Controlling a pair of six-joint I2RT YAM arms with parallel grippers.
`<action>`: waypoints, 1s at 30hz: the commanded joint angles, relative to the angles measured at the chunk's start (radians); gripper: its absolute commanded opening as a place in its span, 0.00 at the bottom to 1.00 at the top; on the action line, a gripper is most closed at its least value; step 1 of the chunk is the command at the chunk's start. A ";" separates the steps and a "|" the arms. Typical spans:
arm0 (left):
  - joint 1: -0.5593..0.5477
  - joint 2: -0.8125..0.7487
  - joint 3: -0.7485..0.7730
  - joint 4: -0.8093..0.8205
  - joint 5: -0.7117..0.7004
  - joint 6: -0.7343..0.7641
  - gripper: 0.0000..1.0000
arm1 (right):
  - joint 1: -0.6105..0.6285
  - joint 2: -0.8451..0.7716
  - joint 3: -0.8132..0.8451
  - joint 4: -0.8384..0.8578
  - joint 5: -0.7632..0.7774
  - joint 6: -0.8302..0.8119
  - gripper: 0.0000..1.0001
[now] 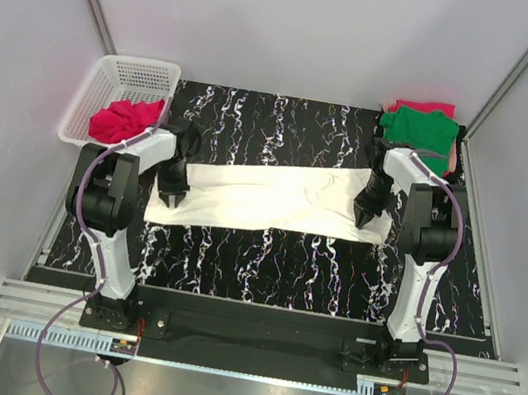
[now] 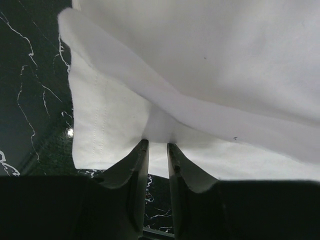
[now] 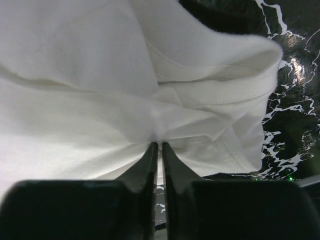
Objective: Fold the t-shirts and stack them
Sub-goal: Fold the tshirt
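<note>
Fingers of the left gripper (image 2: 157, 144) stand nearly together, with a pucker of the white t-shirt (image 1: 274, 197) between their tips, not yet pinched. The right gripper (image 3: 160, 145) is closed on a gathered bit of the same shirt at its other end. That shirt lies as a long folded band across the marbled table (image 1: 263, 263), between the two arms. The green t-shirt (image 1: 417, 130) sits folded at the far right corner and the pinkish-red t-shirt (image 1: 125, 120) is crumpled in the white basket (image 1: 114, 66) at far left. Both holds look set to be shallow and catch only a small tuck of cloth near an edge, so soft cotton could slide out once the band is raised. On the right several loose layers bunch by the fingertips, and any layer left out of the pinch would drop and open the fold. Uneven lifting by the two arms would likely twist or skew the band
</note>
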 commanded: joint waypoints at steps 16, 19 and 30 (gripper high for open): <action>-0.012 -0.023 -0.112 0.024 0.007 -0.025 0.00 | 0.000 0.063 0.093 -0.027 0.040 0.088 0.00; -0.012 -0.066 -0.168 0.015 0.021 -0.027 0.00 | 0.000 0.095 0.134 -0.042 0.037 0.086 0.00; -0.015 -0.237 -0.349 -0.009 0.054 -0.034 0.00 | 0.000 0.265 0.382 -0.068 -0.014 0.022 0.00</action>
